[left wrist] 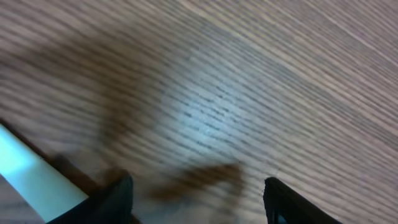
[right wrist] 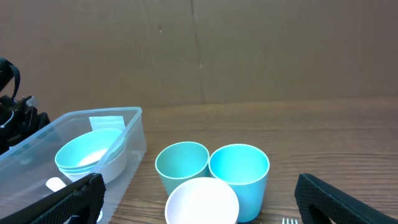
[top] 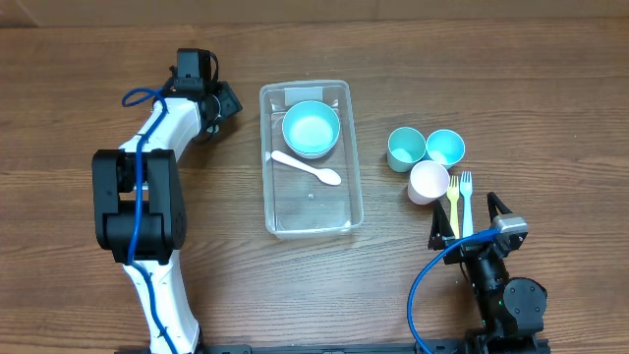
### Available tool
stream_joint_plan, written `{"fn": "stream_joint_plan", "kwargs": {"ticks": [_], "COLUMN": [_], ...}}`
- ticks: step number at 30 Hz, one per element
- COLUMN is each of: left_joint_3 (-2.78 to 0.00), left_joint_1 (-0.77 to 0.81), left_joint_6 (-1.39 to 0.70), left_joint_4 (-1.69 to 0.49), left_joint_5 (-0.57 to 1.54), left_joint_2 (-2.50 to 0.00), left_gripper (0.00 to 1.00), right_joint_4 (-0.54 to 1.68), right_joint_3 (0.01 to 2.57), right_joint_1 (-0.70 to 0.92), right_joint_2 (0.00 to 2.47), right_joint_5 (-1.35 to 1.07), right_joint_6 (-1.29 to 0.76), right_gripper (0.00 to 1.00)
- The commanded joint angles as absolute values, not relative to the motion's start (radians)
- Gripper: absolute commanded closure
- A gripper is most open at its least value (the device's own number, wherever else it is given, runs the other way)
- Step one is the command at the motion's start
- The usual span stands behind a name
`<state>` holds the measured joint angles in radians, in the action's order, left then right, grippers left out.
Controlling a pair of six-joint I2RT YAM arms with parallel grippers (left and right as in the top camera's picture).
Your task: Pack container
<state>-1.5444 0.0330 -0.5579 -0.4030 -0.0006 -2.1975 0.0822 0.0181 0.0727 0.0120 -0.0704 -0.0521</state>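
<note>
Tabletop [top: 88,59]: wood grain, brown; a plain brown wall [right wrist: 280,50] is seen behind it from the right wrist.
Container [top: 314,205]: clear tub, set at the middle of the tabletop, long side running away from the robot; upright, lidless.
Bowls [top: 312,128]: light blue, stacked, noted inside the container at its far end.
Spoon [top: 307,168]: white, laid flat inside the container just nearer than the bowls, bowl end toward the right.
Near half of container: only its clear floor is recorded.
Teal cup [top: 404,147]: upright, to the right of the container, apart from it.
Blue cup [top: 444,147]: upright, touching or just beside the teal cup on its right.
White cup [top: 428,182]: upright, just nearer than the other two, packed against them.
Yellow fork [top: 453,202]: flat on the tabletop just right of the white cup, tines pointing away.
Blue fork [top: 467,197]: parallel to and just beside the yellow fork.
Left hand [top: 228,101]: left of the container's far end, apart from it; fingers [left wrist: 118,199] are seen part open over the wood, a light blue item at the left one, nothing between them, so released. The wrist view is blurred.
Right hand [top: 465,211]: near the fork handles; fingers [right wrist: 74,199] stand wide apart, released, nothing grasped. Contact with the forks cannot be told.
</note>
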Motion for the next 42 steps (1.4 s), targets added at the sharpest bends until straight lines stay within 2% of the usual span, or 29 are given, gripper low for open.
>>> {"fn": "stream_joint_plan", "kwargs": {"ticks": [1, 7, 18, 22, 26, 34, 42], "left_joint_3": [-1.542, -1.542, -1.542, -1.542, -1.542, -1.542, -1.479], "left_joint_1": [0.039, 0.039, 0.038, 0.038, 0.039, 0.039, 0.039], "left_joint_6": [-0.547, -0.607, -0.636, -0.635, -0.628, -0.629, -0.602], "left_joint_4": [-0.447, -0.581, -0.825, -0.867, -0.891, -0.904, -0.913], "left_joint_5": [-0.015, -0.04, -0.142, -0.142, -0.147, -0.173, -0.385], "left_joint_2": [-2.202, -2.201, -2.184, -2.144, -2.08, -1.887, -1.879], "left_gripper": [0.33, 0.38, 0.37, 0.38, 0.44, 0.43, 0.4], "right_joint_4": [0.077, 0.077, 0.077, 0.077, 0.077, 0.077, 0.077], "right_joint_3": [0.008, 0.008, 0.008, 0.008, 0.008, 0.008, 0.008], "right_joint_1": [0.07, 0.07, 0.07, 0.07, 0.07, 0.07, 0.07], "right_joint_2": [0.003, 0.003, 0.003, 0.003, 0.003, 0.003, 0.003], "right_joint_5": [-0.062, -0.062, -0.062, -0.062, -0.062, -0.062, -0.062], "right_joint_6": [-0.049, -0.049, -0.049, -0.049, -0.049, -0.049, -0.049], "right_gripper": [0.0, 0.0, 0.0, 0.0, 0.0, 0.0, 0.0]}}
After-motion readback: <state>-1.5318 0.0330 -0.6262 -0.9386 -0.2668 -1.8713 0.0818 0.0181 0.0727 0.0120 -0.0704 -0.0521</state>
